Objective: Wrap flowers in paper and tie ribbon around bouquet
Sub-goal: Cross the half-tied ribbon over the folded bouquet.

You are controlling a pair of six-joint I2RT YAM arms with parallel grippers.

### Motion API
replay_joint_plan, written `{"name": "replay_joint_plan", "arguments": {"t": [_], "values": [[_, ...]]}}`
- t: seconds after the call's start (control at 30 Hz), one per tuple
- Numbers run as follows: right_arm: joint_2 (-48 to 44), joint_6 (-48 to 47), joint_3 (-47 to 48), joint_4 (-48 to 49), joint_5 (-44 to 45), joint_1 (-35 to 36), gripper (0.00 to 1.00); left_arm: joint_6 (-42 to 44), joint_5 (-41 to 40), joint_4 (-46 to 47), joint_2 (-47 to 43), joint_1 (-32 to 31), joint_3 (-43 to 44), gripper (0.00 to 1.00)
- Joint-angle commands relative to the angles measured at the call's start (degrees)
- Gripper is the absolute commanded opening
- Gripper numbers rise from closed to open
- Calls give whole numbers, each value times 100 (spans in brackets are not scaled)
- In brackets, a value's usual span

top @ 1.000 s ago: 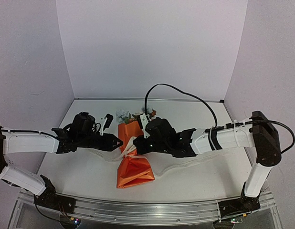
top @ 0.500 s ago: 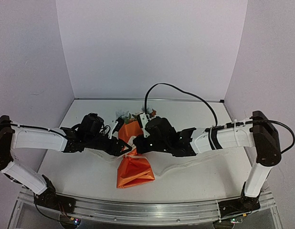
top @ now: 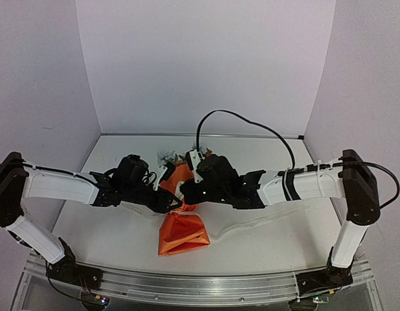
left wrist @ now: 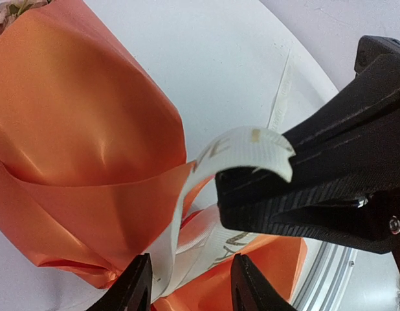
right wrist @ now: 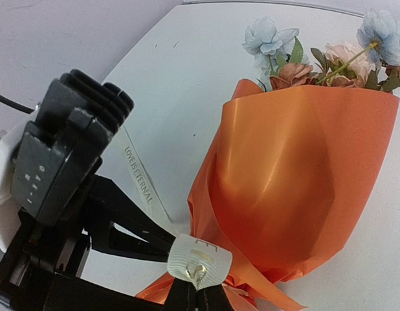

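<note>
Since the earlier frame the left arm has swung in toward centre, so the left tool (top: pixel 176 203) now sits at the pinched waist of the bouquet (top: pixel 182 233), just beside the right tool (top: pixel 187 197), which has hardly moved. The bouquet lies on the tabletop (top: pixel 265 155) between the two arms. Its flowers (top: pixel 166 154) point to the far side and its flared orange tail points to the near edge. Left tool (left wrist: pixel 190 285): fingers partway apart. A loop of the ribbon (left wrist: pixel 242 146) runs down between them, beside the paper (left wrist: pixel 77 129). Can't tell if either finger actually touches the strip, and nothing looks clamped. Right tool (right wrist: pixel 197 295): fully closed, pinching the end of the ribbon (right wrist: pixel 200 259) right at the waist of the cone. The same grip shows in the left wrist view, where the curled ribbon end sticks up out of the black right tool (left wrist: pixel 252 175). In the right wrist view the left tool (right wrist: pixel 142 236) reaches in from the left, fingers pointing at the waist. A printed length of ribbon trails behind it across the tabletop. Pale blue and pink flowers (right wrist: pixel 271 39) show above the rim of the paper (right wrist: pixel 303 162). In the top view more ribbon (top: pixel 252 223) runs off to the right under the right arm, flat on the tabletop.
</note>
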Motion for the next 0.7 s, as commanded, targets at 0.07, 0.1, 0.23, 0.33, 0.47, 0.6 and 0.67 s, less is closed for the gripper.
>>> {"name": "replay_joint_plan", "arguments": {"t": [0.07,0.1,0.23,0.33,0.47,0.6,0.67], "values": [[82,85,264,16,26,-31,0,65,-280,137,104,-106,252,35],[85,95,270,3,29,-31,0,59,-317,140,127,-115,254,34],[73,127,265,-28,-4,-30,0,3,-478,204,148,-144,223,24],[2,185,207,-84,64,-30,0,-31,-596,247,186,-153,227,10],[-244,378,97,-369,423,-32,23,-114,-868,267,240,-176,228,0],[-717,840,-102,-1127,939,-39,58,-109,-1047,337,205,-198,150,0],[-1048,1180,-378,-1398,1367,-45,68,-70,-1112,329,186,-205,154,0]]}}
